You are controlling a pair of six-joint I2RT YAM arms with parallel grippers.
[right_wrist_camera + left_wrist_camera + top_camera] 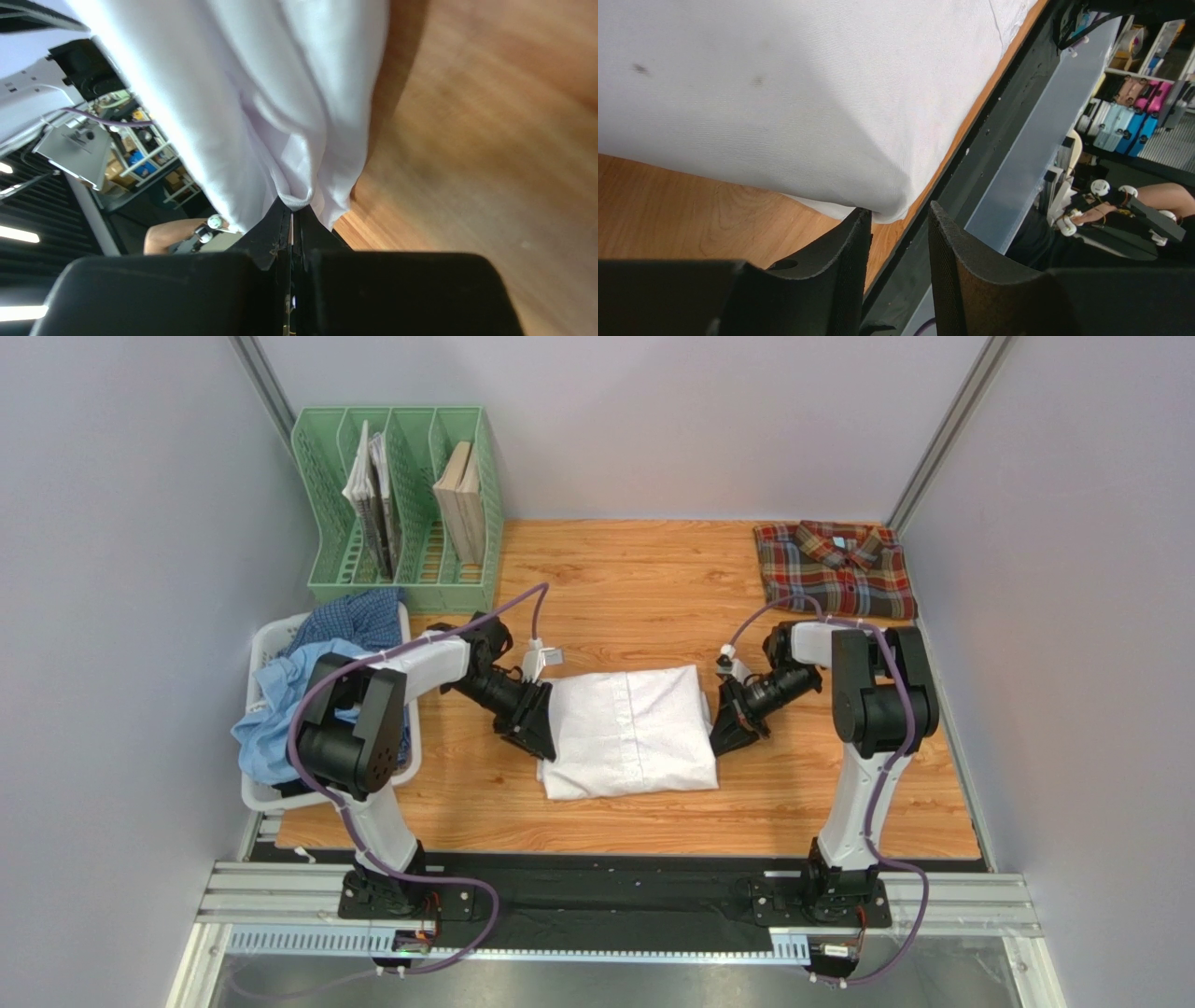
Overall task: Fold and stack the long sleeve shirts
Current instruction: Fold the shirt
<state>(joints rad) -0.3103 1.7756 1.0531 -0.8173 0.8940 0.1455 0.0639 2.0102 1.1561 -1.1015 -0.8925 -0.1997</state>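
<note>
The plain white shirt [631, 728] lies folded in the middle of the wooden table. My left gripper [537, 738] is at its near left corner; in the left wrist view the gripper [898, 218] is open, with the shirt's corner [808, 105] just off its tips and nothing between the jaws. My right gripper [727, 734] is at the shirt's right edge; in the right wrist view it [293, 210] is shut on a fold of the white cloth [281, 105]. The plaid shirt [833, 567] lies folded at the back right. A light blue shirt [274, 721] and a dark blue checked shirt [351, 620] are heaped in the basket.
The white plastic basket [260, 795] stands at the table's left edge, beside the left arm. A green file rack [400, 504] with books stands at the back left. Grey walls close in both sides. The table's front edge runs just behind the arm bases.
</note>
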